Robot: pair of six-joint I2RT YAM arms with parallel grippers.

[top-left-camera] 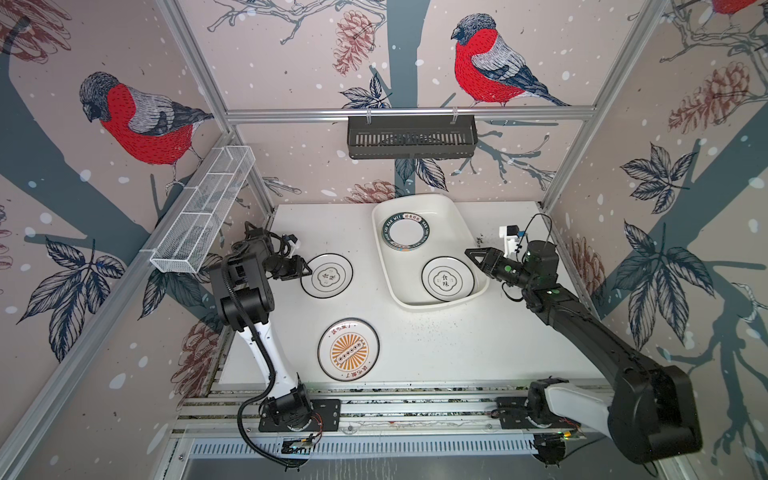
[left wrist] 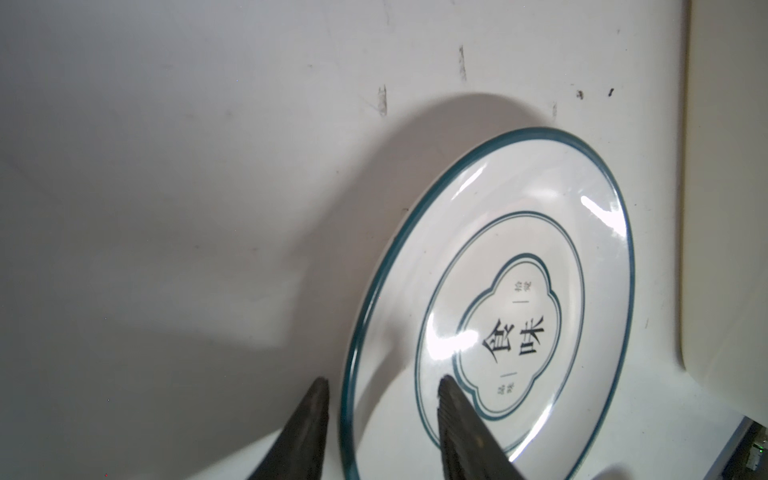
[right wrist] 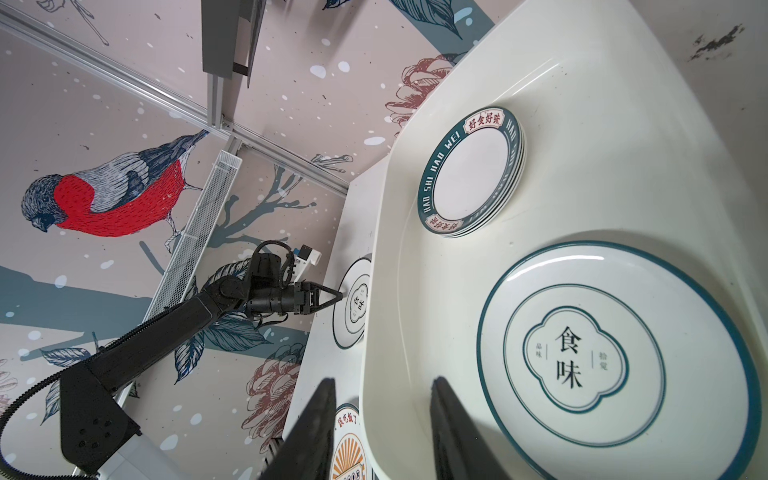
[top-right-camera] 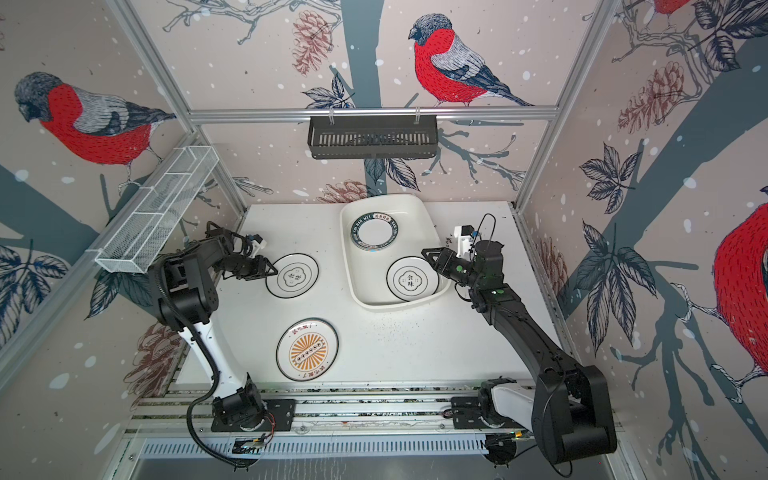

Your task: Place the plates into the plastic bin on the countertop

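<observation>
A thin-rimmed plate (top-left-camera: 328,276) (left wrist: 519,291) lies on the countertop (top-left-camera: 457,345). My left gripper (top-left-camera: 308,270) (left wrist: 383,379) is open astride its left rim, one finger outside the rim and one above the plate. A sunburst plate (top-left-camera: 348,350) (top-right-camera: 307,350) lies nearer the front. The plastic bin (top-left-camera: 449,224) (right wrist: 582,104) holds a stack of green-rimmed plates (top-left-camera: 405,232) (right wrist: 471,174) and one thin-rimmed plate (top-left-camera: 446,278) (right wrist: 582,357). My right gripper (top-left-camera: 469,252) (right wrist: 384,379) hangs open and empty above the bin's right rim.
A black slatted basket (top-left-camera: 411,137) hangs on the back rail. A white wire-mesh rack (top-left-camera: 203,212) runs along the left frame above my left arm. Aluminium posts stand at the countertop's back corners.
</observation>
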